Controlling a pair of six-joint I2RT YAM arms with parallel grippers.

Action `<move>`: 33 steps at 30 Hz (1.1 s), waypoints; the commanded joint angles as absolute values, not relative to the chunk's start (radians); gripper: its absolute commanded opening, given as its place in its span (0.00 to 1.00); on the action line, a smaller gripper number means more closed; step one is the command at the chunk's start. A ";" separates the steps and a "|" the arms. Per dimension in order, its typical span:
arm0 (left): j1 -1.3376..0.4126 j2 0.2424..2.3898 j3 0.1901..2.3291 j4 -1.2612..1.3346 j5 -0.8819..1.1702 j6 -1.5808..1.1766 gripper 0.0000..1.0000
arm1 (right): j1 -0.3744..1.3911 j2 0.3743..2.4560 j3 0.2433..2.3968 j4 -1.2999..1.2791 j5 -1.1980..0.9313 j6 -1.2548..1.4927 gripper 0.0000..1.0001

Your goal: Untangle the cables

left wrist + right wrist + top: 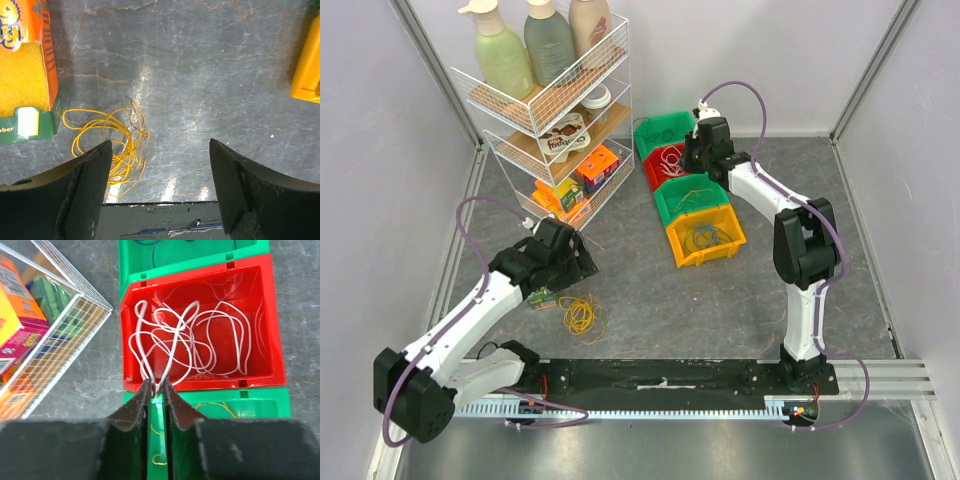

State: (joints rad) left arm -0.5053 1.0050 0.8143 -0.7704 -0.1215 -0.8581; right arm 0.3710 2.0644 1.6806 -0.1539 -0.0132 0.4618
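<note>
Plastic bins, four in a row, are counted from above: a far green bin (655,133), a red bin (272,320), a near green bin (666,202) and a yellow bin (682,252). Several cables are plainly made out.

The white cable (200,335) lies in loose glossy loops inside the red bin, a detail resolved best in the right wrist view. There its strands are gathered into the narrow slit of the right gripper (157,385), whose fingers are drawn nearly together; whether the strands are pinched cannot be told.

The yellow cable (127,135), a thin tangled coil, is shown on the mottled grey table (200,75) just below the left gripper (160,145), whose fingers are spread wide with nothing between them.
</note>
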 commanded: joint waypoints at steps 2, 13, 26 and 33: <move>-0.503 1.031 0.825 -0.822 -0.123 -0.936 0.83 | 0.374 2.016 1.735 -0.224 0.024 0.416 0.37; -0.531 1.044 0.750 -0.802 -0.137 -0.963 0.73 | 0.481 1.692 1.455 -0.215 0.003 0.413 0.56; -0.655 1.246 0.801 -0.752 -0.164 -0.948 0.28 | 0.896 1.338 0.784 0.051 -0.117 0.434 0.59; -0.666 1.230 0.937 -0.648 -0.051 -0.848 0.02 | 0.885 1.267 0.830 -0.028 -0.075 0.335 0.71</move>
State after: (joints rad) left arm -0.6628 1.2587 0.8482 -0.7700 -0.1173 -0.9222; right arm 0.8940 1.3109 0.7650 -0.0650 -0.0731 0.3981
